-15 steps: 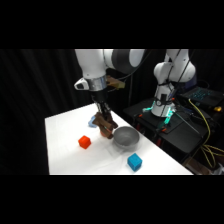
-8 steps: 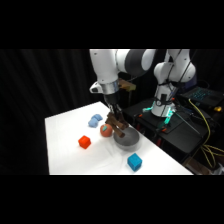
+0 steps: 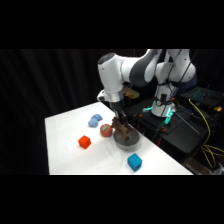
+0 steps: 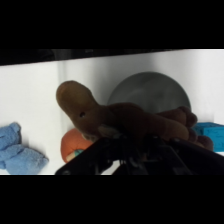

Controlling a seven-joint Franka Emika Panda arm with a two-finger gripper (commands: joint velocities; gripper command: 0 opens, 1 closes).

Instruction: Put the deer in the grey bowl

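My gripper [image 3: 120,123] hangs over the grey bowl [image 3: 128,144] with the deer [image 3: 124,132] in its grasp. The brown soft toy dangles just above the bowl's rim. In the wrist view the deer [image 4: 125,120] stretches across the picture, its rounded head to the left. It lies in front of the round grey bowl [image 4: 147,89] and covers the fingertips. The black linkage shows at the bottom edge.
A red-orange ball [image 3: 105,131] sits right beside the bowl, also in the wrist view [image 4: 74,143]. A blue soft toy [image 3: 94,120] lies further back on the white table [image 3: 65,130]. A red cube [image 3: 84,142] and a blue cube [image 3: 134,161] stand nearer the front.
The arm has carried the deer to the right, from near the blue soft toy to above the grey bowl. The other objects stayed put.
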